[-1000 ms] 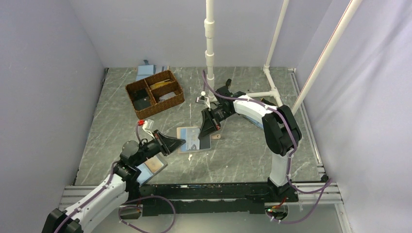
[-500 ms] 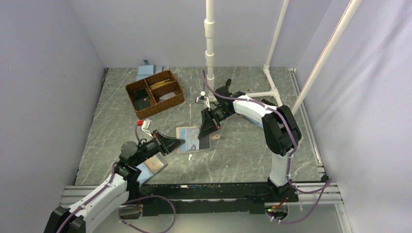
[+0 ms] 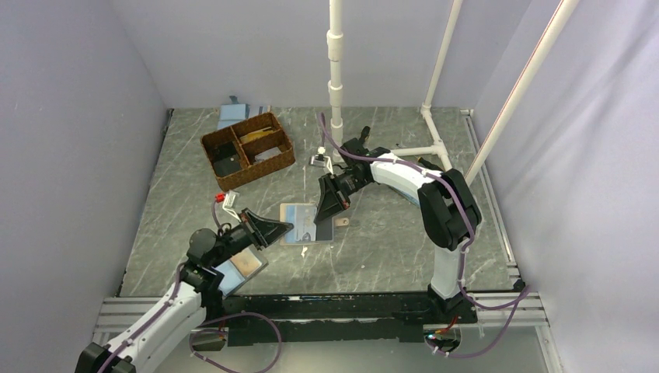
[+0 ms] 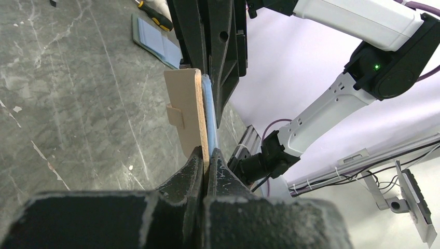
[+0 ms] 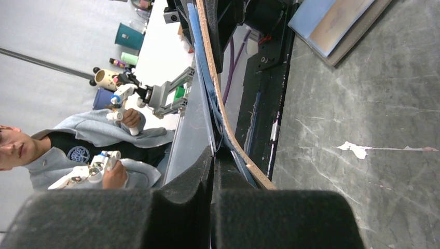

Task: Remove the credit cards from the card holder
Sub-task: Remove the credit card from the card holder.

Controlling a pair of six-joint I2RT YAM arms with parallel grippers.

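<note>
light-blue panels are facing up as the card holder [image 3: 301, 220] is hanging over mid-table, its long axis running left to right between the arms. left gripper [image 3: 288, 228] is clenching its near-left tan edge, and right gripper [image 3: 321, 223] is pinching the opposite edge. bare marble table [image 3: 373, 256] is lying open to the right and in front, with the wicker basket [image 3: 249, 151] sitting well apart behind. since a second ago, holder and both grippers are drifting slightly left.
</note>
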